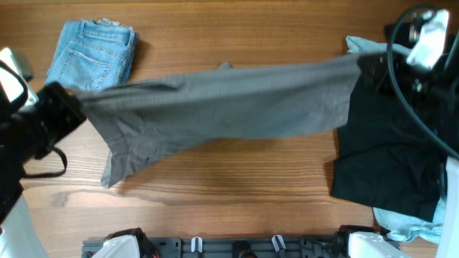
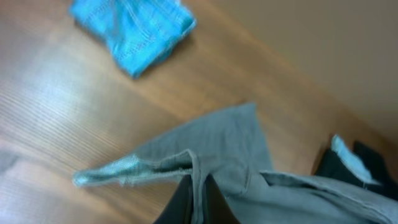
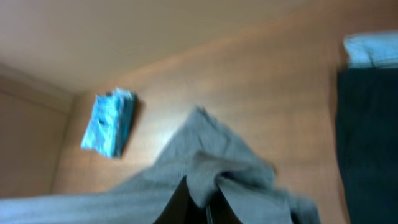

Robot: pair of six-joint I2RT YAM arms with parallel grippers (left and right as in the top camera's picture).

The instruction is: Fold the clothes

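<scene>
Above the table (image 1: 215, 190), overhead: grey shorts (image 1: 222, 100) stretched left to right, both ends lifted. Denim shorts (image 1: 92, 54) folded beyond its left end, black shorts (image 1: 387, 158) beside its right end, pale-blue garment (image 1: 409, 228) past those.
Left wrist: left tool (image 2: 199, 200) clamped on grey shorts edge.
Right wrist: right tool (image 3: 198, 202) clamped on grey shorts too.

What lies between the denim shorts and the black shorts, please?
The grey shorts, pulled out wide, fill most of the stretch from the denim shorts to the black shorts. The overhead view shows this best.
</scene>
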